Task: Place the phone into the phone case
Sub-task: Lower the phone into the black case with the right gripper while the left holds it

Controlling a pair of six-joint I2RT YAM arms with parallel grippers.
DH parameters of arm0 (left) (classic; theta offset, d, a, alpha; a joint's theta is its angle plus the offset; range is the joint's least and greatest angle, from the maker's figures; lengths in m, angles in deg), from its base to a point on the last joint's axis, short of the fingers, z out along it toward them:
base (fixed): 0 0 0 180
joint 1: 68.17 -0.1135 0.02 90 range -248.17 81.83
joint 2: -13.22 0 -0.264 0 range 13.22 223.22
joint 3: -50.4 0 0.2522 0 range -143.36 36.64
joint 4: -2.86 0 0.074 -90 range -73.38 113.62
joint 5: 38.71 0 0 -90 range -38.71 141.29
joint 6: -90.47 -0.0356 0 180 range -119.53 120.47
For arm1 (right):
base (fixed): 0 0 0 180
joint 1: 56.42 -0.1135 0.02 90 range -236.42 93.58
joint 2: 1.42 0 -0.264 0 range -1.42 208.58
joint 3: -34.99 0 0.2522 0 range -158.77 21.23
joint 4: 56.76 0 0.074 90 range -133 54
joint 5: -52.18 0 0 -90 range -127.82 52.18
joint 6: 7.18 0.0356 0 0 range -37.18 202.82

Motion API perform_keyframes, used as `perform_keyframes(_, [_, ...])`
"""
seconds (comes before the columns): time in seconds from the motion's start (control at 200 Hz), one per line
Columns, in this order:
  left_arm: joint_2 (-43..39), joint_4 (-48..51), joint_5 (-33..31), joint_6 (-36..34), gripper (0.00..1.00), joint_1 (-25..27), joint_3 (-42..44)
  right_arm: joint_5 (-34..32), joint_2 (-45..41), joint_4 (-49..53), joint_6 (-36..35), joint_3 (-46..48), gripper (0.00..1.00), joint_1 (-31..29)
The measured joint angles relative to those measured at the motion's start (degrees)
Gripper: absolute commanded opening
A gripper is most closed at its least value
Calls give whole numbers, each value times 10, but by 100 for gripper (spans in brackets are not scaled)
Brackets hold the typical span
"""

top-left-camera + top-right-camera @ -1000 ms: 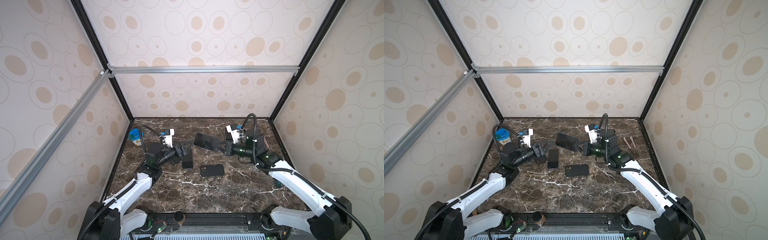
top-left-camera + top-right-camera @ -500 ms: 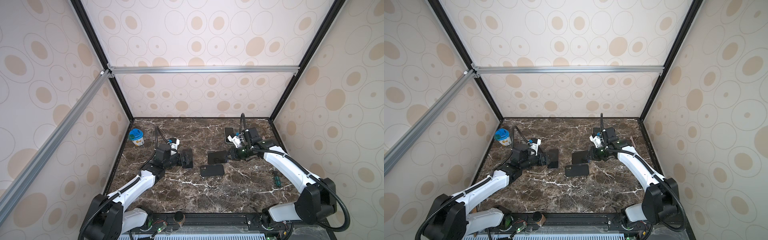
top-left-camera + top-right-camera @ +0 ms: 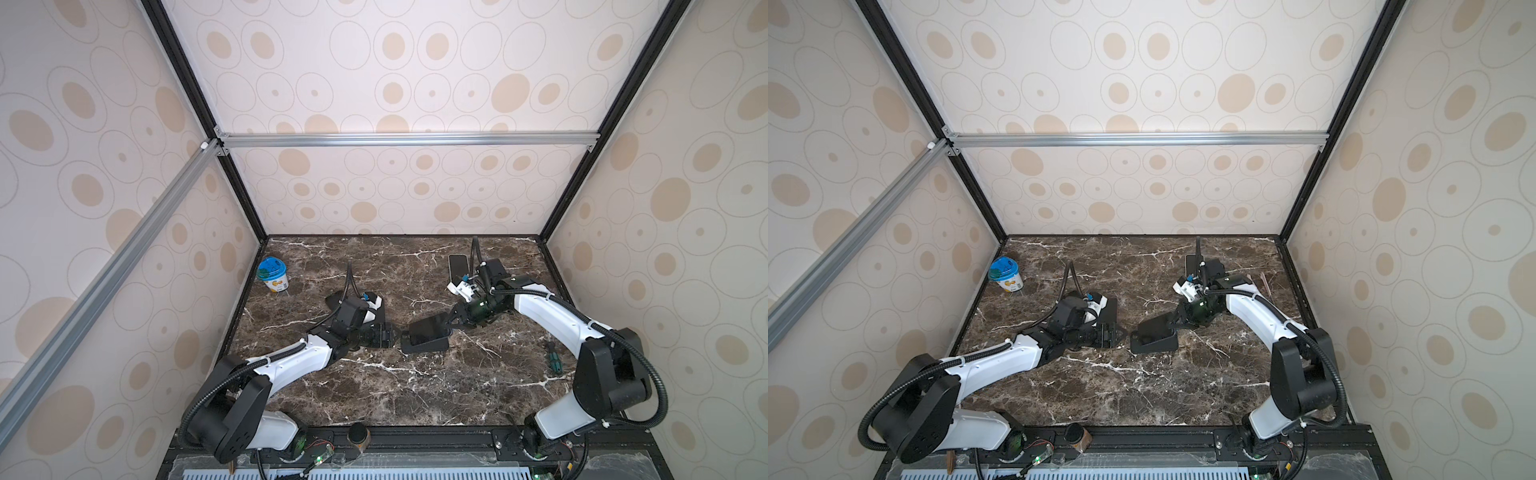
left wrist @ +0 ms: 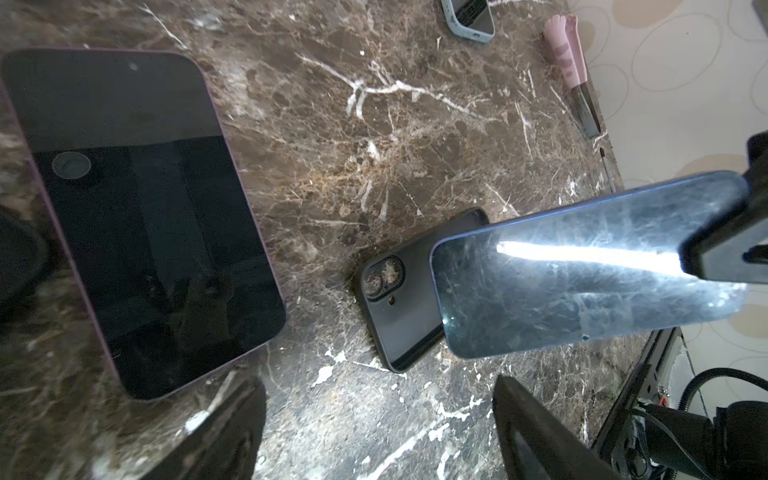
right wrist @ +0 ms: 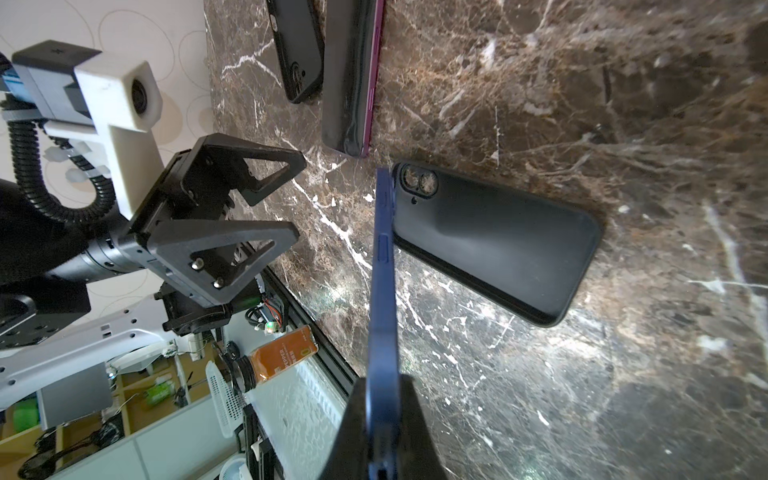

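Far left in a top view I've got a blue-lidded cup (image 3: 272,275) standing on the table (image 3: 415,395), well apart from everything else. At centre-left, the left fingers (image 3: 388,336) sit low over the marble, spread wide and holding nothing. In the left wrist view one shows at each side of the bottom edge, with bare table between them. At the left of that view a purple-edged phone (image 4: 145,224) lies flat, screen up, with nothing touching it. Just right of the left fingers, the phone case (image 3: 428,345) lies flat at mid-table with its camera cutout end toward the left arm. Above it is the phone (image 3: 428,326), which is blue, and the right fingers (image 5: 353,436) pinch it at one end, pressed on its two faces. It's tilted, with the free end down over the case's cutout end. I can't tell whether it touches. It is not seated in the case yet. On the far right a green-handled screwdriver (image 3: 552,362) lies near the table edge.
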Motion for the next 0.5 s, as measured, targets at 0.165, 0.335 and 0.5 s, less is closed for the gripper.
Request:
perform_keyframes(0.165, [26,-30,1,22,87,14,0,19,41,-5,-9,-4,0,1])
perform_keyframes(0.335, [48,-84,16,50,79,18,6,34,69,-10,-17,-7,0,2])
perform_keyframes(0.5, [77,-122,31,73,72,24,12,42,84,-19,-19,-7,0,5])
